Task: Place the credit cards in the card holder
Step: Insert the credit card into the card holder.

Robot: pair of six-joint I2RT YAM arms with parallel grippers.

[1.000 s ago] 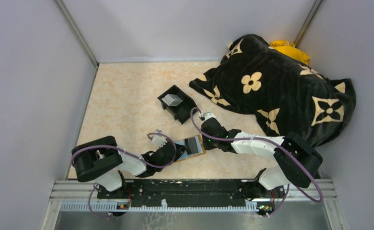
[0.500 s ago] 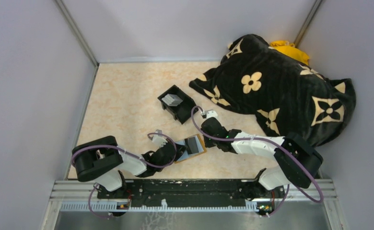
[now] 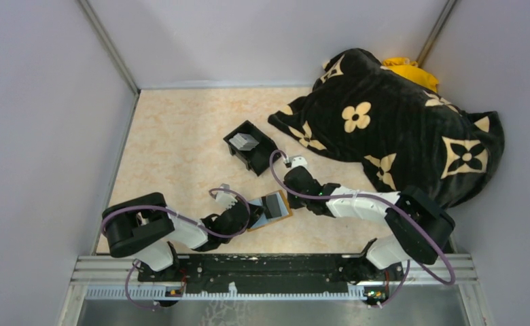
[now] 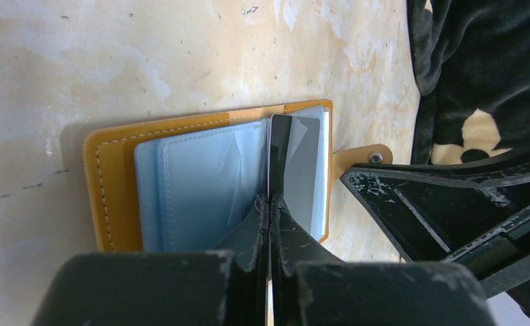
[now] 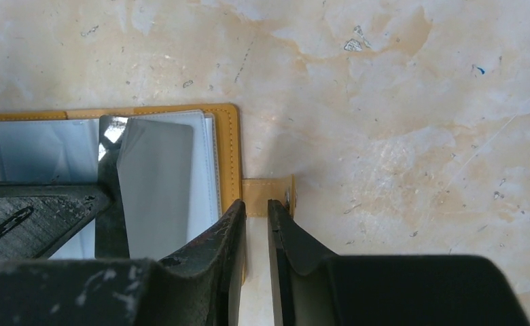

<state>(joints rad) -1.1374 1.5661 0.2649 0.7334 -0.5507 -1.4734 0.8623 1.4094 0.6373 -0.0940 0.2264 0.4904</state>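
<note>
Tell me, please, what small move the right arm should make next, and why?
Probably lift the right gripper clear and head for the black box, where more cards wait. Its jaws stand slightly apart beside the tab of the card holder, holding nothing, and a grey card already appears seated in a pocket.

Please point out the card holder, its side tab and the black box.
card holder (image 4: 113, 197), left wrist view, orange cover border
side tab (image 5: 266, 189), right wrist view, its middle
black box (image 3: 261, 151), top view, bare inner floor
</note>
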